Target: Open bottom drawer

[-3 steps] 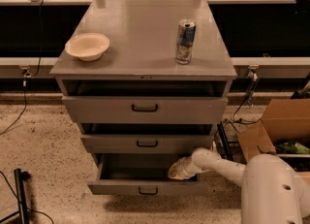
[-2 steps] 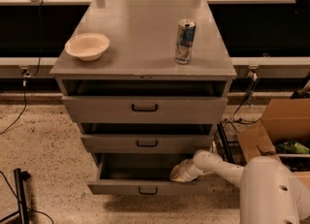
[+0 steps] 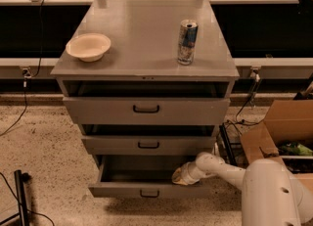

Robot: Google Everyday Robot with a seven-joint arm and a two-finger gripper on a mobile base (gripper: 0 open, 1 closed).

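The grey cabinet (image 3: 146, 39) has three drawers. The bottom drawer (image 3: 122, 190) is pulled out toward me, with a small black bar handle (image 3: 149, 193) on its front; its inside shows dark and shallow. My gripper (image 3: 180, 176) reaches in from the right on a white arm (image 3: 230, 169) and sits just above the drawer's front edge, right of the handle. The middle drawer (image 3: 148, 145) and the top drawer (image 3: 146, 109) are each pulled out a little.
A cream bowl (image 3: 88, 47) and a drink can (image 3: 187, 42) stand on the cabinet top. An open cardboard box (image 3: 281, 132) sits on the floor at right. Cables and a black stand (image 3: 19, 195) are at the left on the speckled floor.
My gripper has shifted slightly down and right along the bottom drawer's front edge. The drawer stays pulled out about as far as before.
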